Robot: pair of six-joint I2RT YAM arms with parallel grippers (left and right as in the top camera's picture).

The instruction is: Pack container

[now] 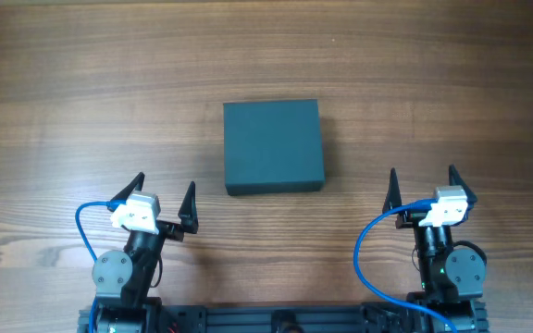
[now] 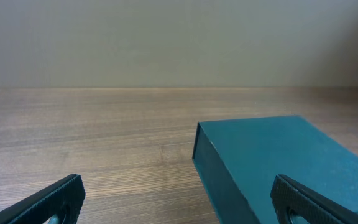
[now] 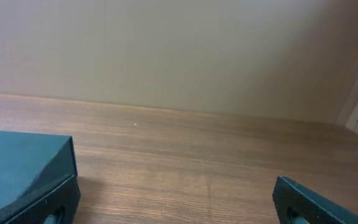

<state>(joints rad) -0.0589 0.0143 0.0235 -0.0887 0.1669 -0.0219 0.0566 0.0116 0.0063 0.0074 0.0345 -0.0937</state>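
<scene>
Teal-grey container (image 1: 274,146): closed, top face flat, resting on wooden table (image 1: 63,92) near centre, ahead of both arms. Left gripper (image 1: 165,182): fingers spread wide, holding nothing, near container's near left corner, not touching. Right gripper (image 1: 422,172): fingers spread wide, holding nothing, apart from container, off its right side.

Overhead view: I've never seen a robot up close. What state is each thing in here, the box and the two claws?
Box: shut, lying flat, nothing touching it.
Left gripper: open, empty, apart from the box.
Right gripper: open, empty, apart from the box.
</scene>
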